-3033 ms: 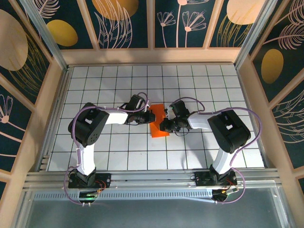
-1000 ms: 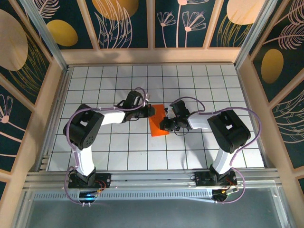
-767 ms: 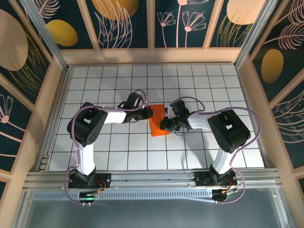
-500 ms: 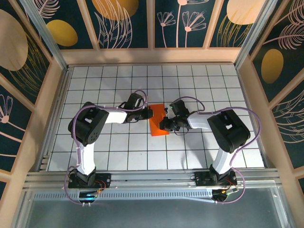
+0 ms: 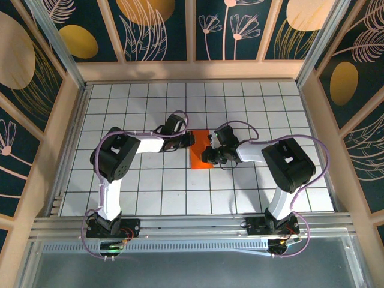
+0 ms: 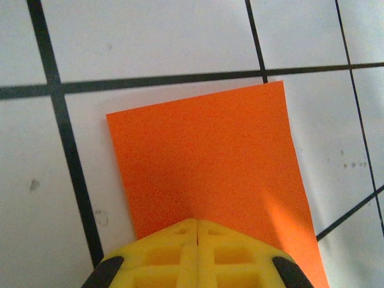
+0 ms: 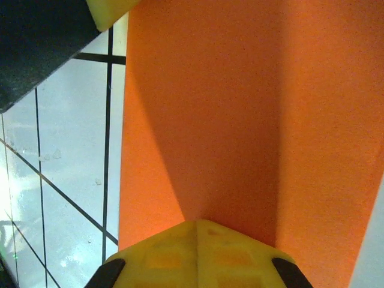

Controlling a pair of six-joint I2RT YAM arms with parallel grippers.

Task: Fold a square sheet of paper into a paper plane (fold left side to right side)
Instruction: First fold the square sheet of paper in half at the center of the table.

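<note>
While L gripper [image 6: 197, 222], R gripper [image 7: 195, 223] press — paper [image 5: 198, 158] folded.

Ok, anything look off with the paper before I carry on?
Nothing serious. The orange sheet lies folded, with no tear showing, and the shut left gripper and right gripper are over it. In the left wrist view its far edge runs slightly askew to the grid line.

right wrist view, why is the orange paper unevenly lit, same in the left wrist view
Right wrist: a shadow spreads up the square sheet of paper from the right fingers, its right strip brighter; glare whitens the table at lower left. Left wrist: a softer shadow fans from the left fingers, grid lines sharp.
</note>
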